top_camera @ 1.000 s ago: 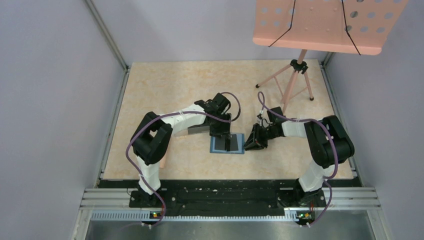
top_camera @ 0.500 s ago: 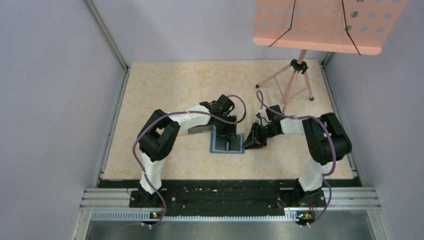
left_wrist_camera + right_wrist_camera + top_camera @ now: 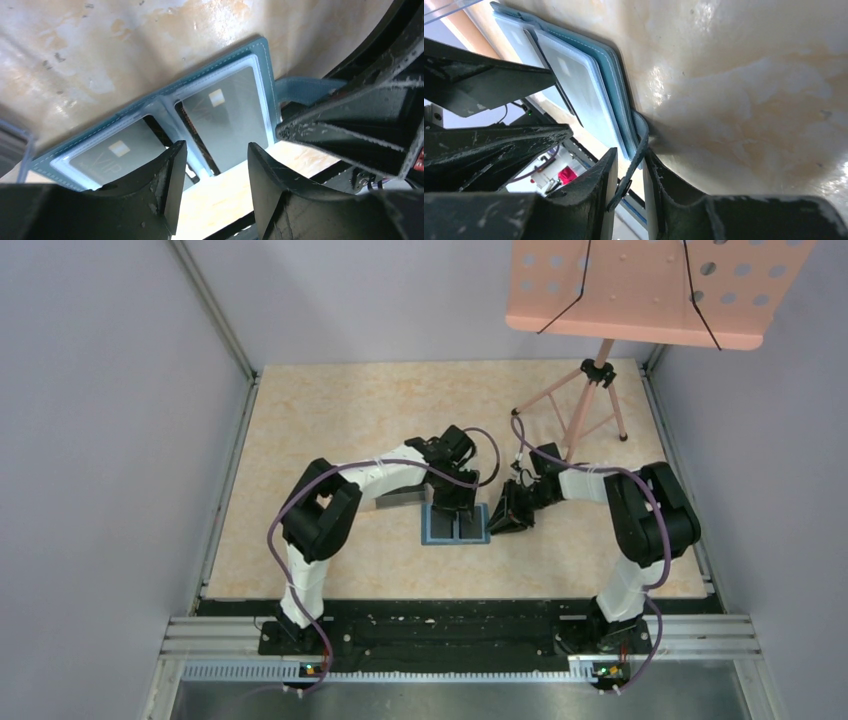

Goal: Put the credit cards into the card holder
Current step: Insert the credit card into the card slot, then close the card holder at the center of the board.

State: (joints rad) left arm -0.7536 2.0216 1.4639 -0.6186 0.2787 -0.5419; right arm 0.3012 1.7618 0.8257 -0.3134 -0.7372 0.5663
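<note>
Seen from above, a blue card holder (image 3: 440, 531) lies opened flat on a pale tabletop (image 3: 330, 420), between two black robot arms. The left pincer (image 3: 456, 508) hangs over the holder's far edge. The right pincer (image 3: 502, 520) meets its right-hand edge. A clear plastic box (image 3: 398, 500) sits just to the left of the left pincer, and a pink music stand (image 3: 640, 290) stands well beyond the right pincer. From this height the cards and the spacing of the fingers are too small to make out.

The left wrist camera fills that in. The left pincer's fingers (image 3: 162, 190) are spread apart with nothing between them, and the holder lies just past their tips. Two dark credit cards (image 3: 225, 117) sit under clear pockets, one on each side of the fold. The card (image 3: 112, 155) off to the left of the pincer reads "VIP".

The right wrist camera shows its pincer up close. The right pincer is slightly open around the holder's thin strap (image 3: 640, 142), which runs from the holder's edge down between the two fingers. The rest of the holder lies flat just beyond the fingertips, towards the left pincer.
</note>
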